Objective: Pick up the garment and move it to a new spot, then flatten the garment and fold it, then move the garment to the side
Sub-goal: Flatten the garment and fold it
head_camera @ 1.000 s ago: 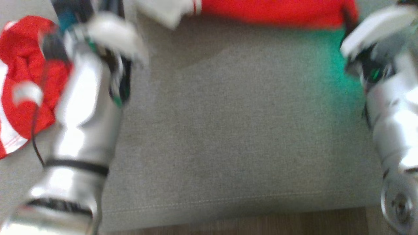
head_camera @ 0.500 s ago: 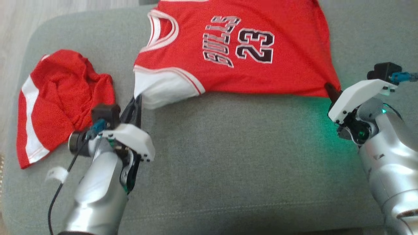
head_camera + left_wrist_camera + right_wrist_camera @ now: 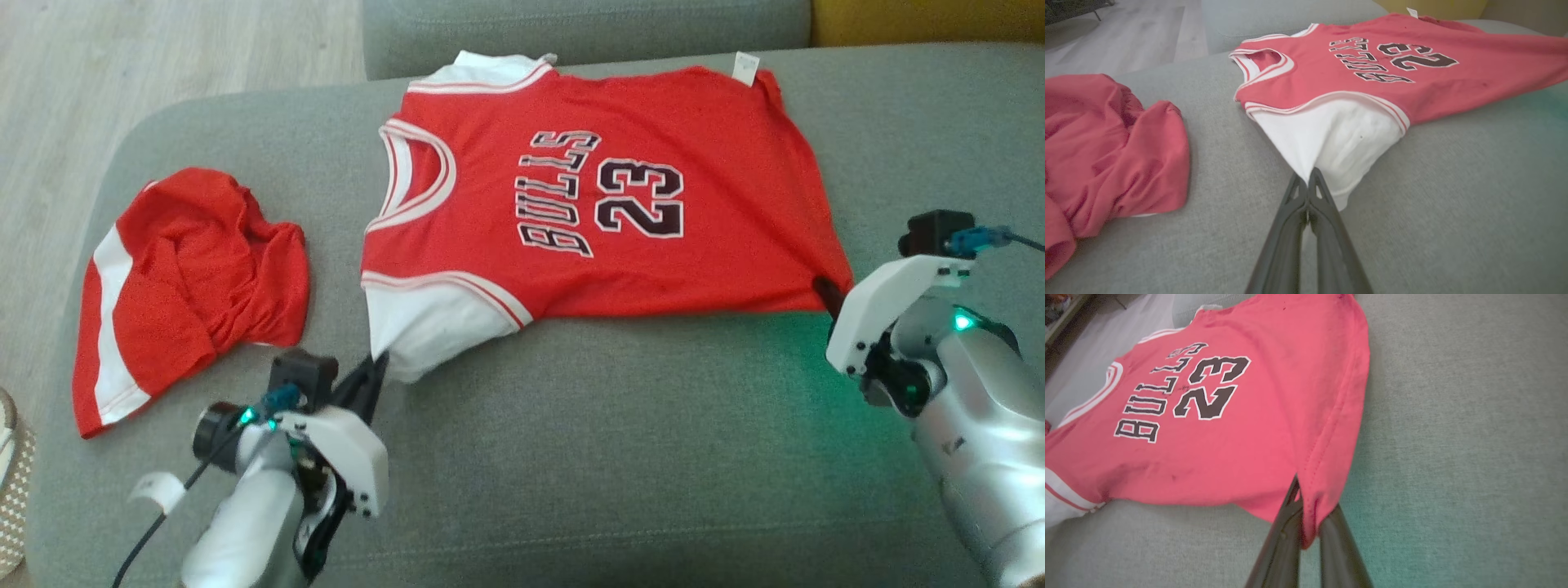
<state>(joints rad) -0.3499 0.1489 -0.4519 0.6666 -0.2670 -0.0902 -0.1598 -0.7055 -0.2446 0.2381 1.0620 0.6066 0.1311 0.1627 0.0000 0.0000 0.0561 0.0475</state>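
Note:
A red basketball jersey point(image 3: 604, 220) with white sleeves and black lettering lies spread flat on the grey sofa seat point(image 3: 620, 457). My left gripper point(image 3: 377, 366) is shut on the near white sleeve; the left wrist view shows the fingertips pinching that sleeve point(image 3: 1339, 143) at the gripper point(image 3: 1308, 175). My right gripper point(image 3: 823, 287) is shut on the jersey's near hem corner. In the right wrist view that corner of the jersey point(image 3: 1229, 416) is folded between the closed fingers of the gripper point(image 3: 1304, 498).
A crumpled pair of red shorts point(image 3: 180, 278) with white stripes lies on the sofa's left end, also seen as shorts point(image 3: 1106, 143) beside my left fingers. Wooden floor point(image 3: 122, 65) lies beyond the sofa's left edge. A yellow cushion point(image 3: 931, 20) shows at the back right.
The head camera has tilted up, so the whole picture shifted down. Both grippers stay shut on the jersey, which now lies more stretched and flat across the seat.

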